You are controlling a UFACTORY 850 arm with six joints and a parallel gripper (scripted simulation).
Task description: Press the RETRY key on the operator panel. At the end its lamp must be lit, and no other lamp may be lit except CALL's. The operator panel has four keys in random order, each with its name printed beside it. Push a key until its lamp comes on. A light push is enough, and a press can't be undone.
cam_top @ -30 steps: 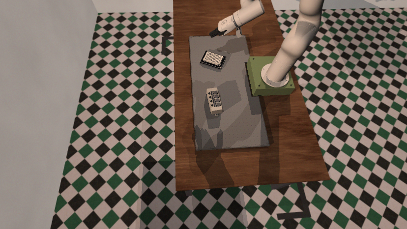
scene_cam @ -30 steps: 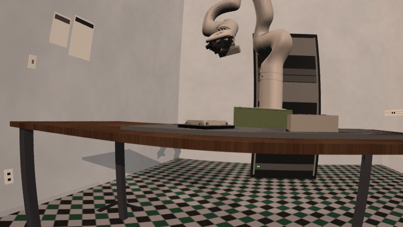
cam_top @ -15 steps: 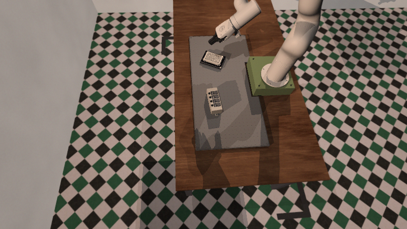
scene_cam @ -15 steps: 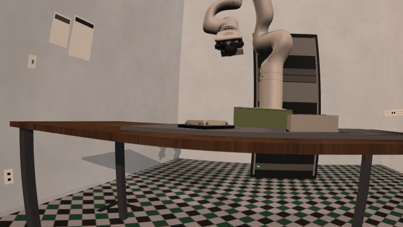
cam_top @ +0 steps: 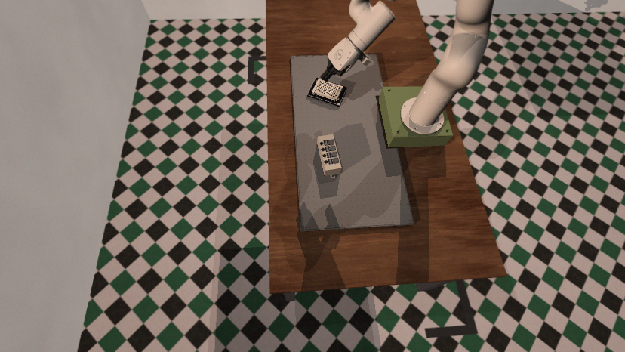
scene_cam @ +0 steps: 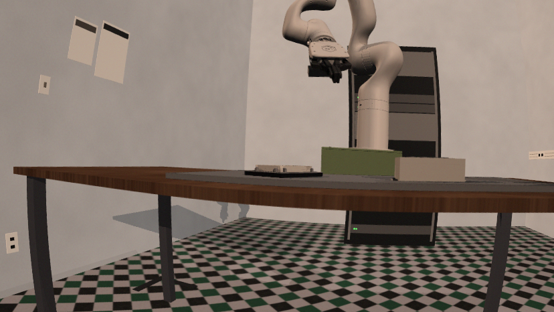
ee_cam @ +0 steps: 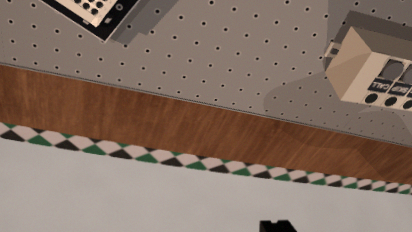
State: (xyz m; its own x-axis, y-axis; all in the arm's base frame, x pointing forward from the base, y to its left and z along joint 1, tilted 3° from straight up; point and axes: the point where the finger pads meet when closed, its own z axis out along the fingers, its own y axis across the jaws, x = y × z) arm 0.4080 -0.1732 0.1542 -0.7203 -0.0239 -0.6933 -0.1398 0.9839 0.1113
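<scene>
The beige operator panel [cam_top: 329, 154] [scene_cam: 429, 169] [ee_cam: 370, 65] lies near the middle of the grey perforated mat [cam_top: 349, 196] [scene_cam: 348, 178] [ee_cam: 225, 60]. It has a row of keys, each with a small round lamp beside it. All the lamps that I can see are dark. The labels are too small to read. My gripper [cam_top: 326, 78] [scene_cam: 336, 78] [ee_cam: 276, 226] is shut and empty. It hangs high above the mat's far end, over the black tray, well away from the panel. In the wrist view only the panel's end shows, at the upper right.
A black tray with a white perforated insert [cam_top: 326, 89] [scene_cam: 282, 169] [ee_cam: 95, 10] lies at the mat's far end. The arm's green base block [cam_top: 413, 118] [scene_cam: 356, 161] stands to the right of the mat. A dark cabinet [scene_cam: 411, 96] stands behind the table.
</scene>
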